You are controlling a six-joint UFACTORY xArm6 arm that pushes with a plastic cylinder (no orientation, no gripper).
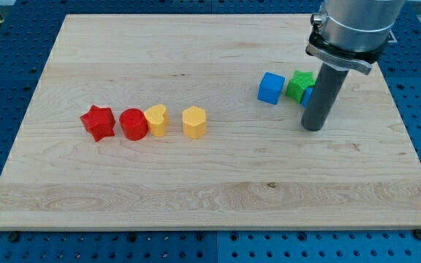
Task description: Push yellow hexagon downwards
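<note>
The yellow hexagon (194,122) sits left of centre on the wooden board (210,197), beside a yellow heart (156,120), red cylinder (133,124) and red star (98,123). No fingers exist; my tip (312,128) rests well apart at the view's right, by 2 blue blocks and a green star (299,84). Pushing looks unstarted.

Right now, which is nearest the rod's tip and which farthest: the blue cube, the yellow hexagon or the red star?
From my tip:
1. Blue cube, just to the view's upper left of it.
2. Yellow hexagon, mid-board, further left.
3. Red star, farthest, at the left end of the row.
</note>
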